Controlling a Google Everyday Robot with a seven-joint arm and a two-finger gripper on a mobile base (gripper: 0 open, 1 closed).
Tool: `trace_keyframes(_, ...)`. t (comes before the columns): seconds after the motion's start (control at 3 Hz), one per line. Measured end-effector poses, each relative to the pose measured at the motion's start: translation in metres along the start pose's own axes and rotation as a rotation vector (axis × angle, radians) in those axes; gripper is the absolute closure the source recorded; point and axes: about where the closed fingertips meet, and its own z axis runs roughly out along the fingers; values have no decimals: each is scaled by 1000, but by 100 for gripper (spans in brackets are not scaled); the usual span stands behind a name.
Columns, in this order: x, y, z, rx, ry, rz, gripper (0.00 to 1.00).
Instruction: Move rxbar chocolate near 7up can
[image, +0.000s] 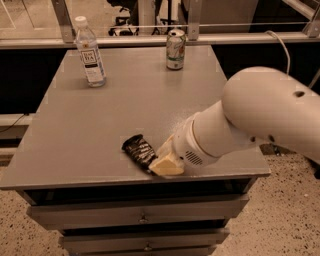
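Note:
The rxbar chocolate (138, 150), a flat black wrapper with white lettering, lies near the front edge of the grey table (125, 105). My gripper (163, 161) is low over the table at the bar's right end, its yellowish fingers (167, 166) touching or overlapping that end. The 7up can (175, 49) stands upright at the table's far edge, right of centre, far from the bar and the gripper. My large white arm (260, 115) comes in from the right.
A clear plastic water bottle (90, 52) with a white cap stands at the far left of the table. Drawers (140, 217) sit under the tabletop. A railing runs behind the table's far edge.

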Motion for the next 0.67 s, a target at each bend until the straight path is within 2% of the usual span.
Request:
trace_keyframes(0.33,0,-15,-12,40,-2,-11,100)
trace_keyframes(0.67,-5,-48,-28,118,-4,-39,100)
